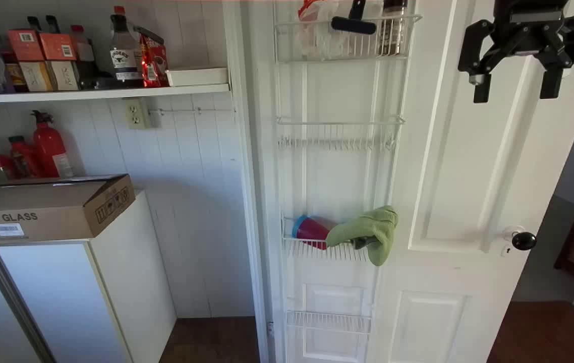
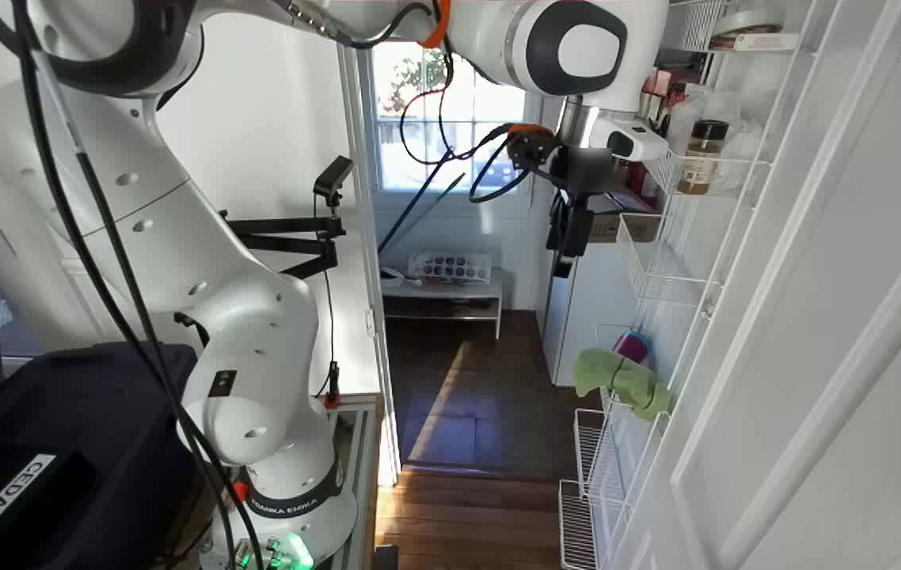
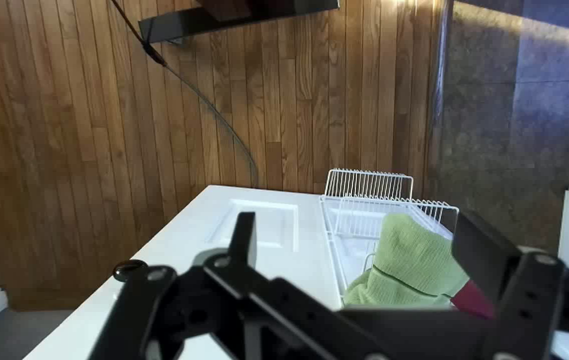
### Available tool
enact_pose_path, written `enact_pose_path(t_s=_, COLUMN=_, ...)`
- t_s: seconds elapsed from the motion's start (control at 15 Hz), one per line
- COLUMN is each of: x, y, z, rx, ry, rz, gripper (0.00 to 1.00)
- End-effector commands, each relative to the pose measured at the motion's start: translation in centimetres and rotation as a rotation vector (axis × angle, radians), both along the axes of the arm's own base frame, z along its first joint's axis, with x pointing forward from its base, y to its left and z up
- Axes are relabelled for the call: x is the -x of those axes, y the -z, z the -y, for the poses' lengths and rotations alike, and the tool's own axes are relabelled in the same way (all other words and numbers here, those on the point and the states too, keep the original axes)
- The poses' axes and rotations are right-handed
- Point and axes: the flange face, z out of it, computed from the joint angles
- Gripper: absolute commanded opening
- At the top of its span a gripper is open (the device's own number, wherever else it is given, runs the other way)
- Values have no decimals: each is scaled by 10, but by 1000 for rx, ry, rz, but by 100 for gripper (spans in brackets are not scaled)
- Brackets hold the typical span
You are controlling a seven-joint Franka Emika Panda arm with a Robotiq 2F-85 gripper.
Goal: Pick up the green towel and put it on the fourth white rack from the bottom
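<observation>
Robotiq gripper (image 1: 516,89) hung with fingers (image 1: 551,84) spread wide, green towel (image 1: 370,231) lay draped over a white wire rack (image 1: 335,252) lower down, magenta cup (image 1: 312,231) tilted beside it.

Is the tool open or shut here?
Open. In an exterior view the tool has its fingers wide apart, with nothing held between them.

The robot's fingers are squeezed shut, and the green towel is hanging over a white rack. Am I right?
Nearly! The fingers aren't shut but wide open, as an exterior view shows. The green towel is hanging over a white rack.
</observation>
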Motion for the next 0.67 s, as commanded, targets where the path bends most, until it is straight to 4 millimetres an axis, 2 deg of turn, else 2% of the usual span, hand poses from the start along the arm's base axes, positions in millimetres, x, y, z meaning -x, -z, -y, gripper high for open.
enact_pose_path(t_s=0.0, x=0, y=-1, z=0, rx=0, ry=0, rz=-1, gripper=100)
enact_pose_path(t_s=0.27, x=0, y=-1, z=0, rx=0, ry=0, rz=-1, gripper=100)
enact_pose_path(t_s=0.6, x=-10, y=77, z=28, rx=-128, ry=33, rz=-165, gripper=100)
